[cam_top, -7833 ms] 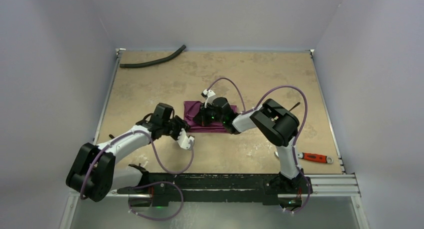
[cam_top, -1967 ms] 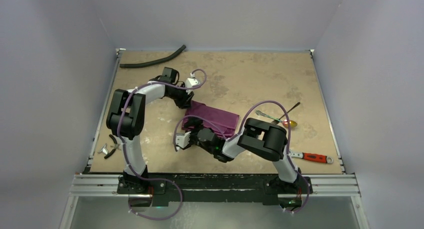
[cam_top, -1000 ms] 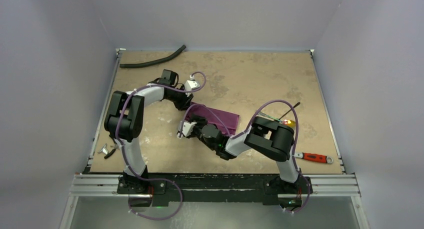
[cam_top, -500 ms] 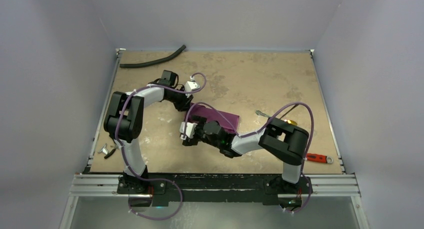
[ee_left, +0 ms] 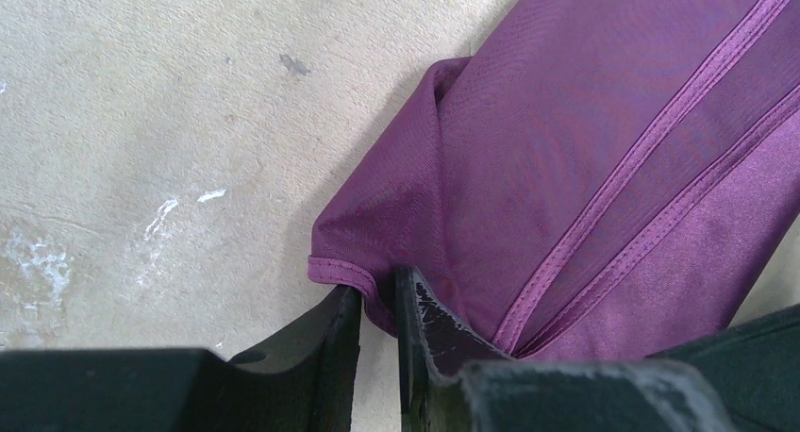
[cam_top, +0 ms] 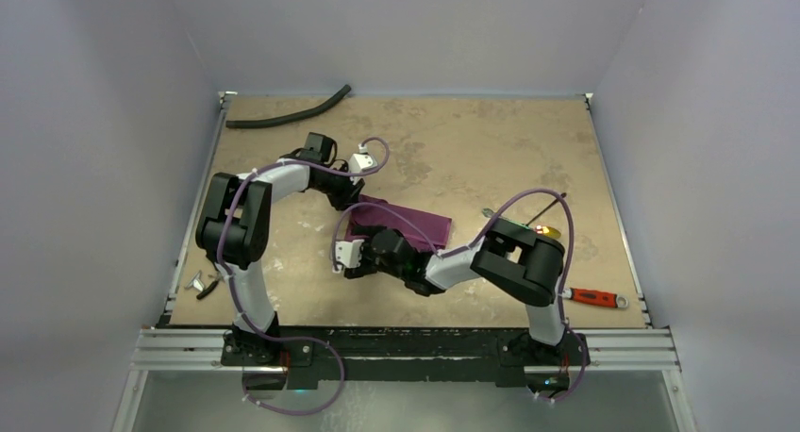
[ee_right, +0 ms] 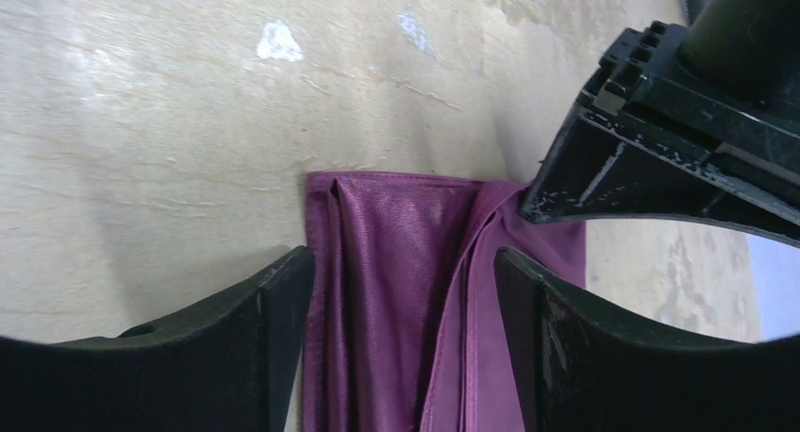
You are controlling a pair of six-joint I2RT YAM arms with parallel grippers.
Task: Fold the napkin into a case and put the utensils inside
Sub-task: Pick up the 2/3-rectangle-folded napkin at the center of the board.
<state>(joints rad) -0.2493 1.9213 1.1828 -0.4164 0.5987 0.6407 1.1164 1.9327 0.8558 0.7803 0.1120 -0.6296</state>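
Napkin (cam_top: 415, 223) folded into narrow strip, lying flat and slanted mid-surface (cam_top: 472, 140). Left pincer (ee_left: 377, 298) nearly together, clamped on hemmed corner at strip's left end. Right pincer (ee_right: 401, 281) apart, fingers straddling that end from near side, cloth lying between them, not squeezed. Two pincers just beside each other. Spoon (cam_top: 545, 231): gold bowl shows past right arm's elbow, right of napkin, outside it. Red-handled wrench (cam_top: 594, 297) near right edge. Black hose (cam_top: 288, 114) at far-left corner.
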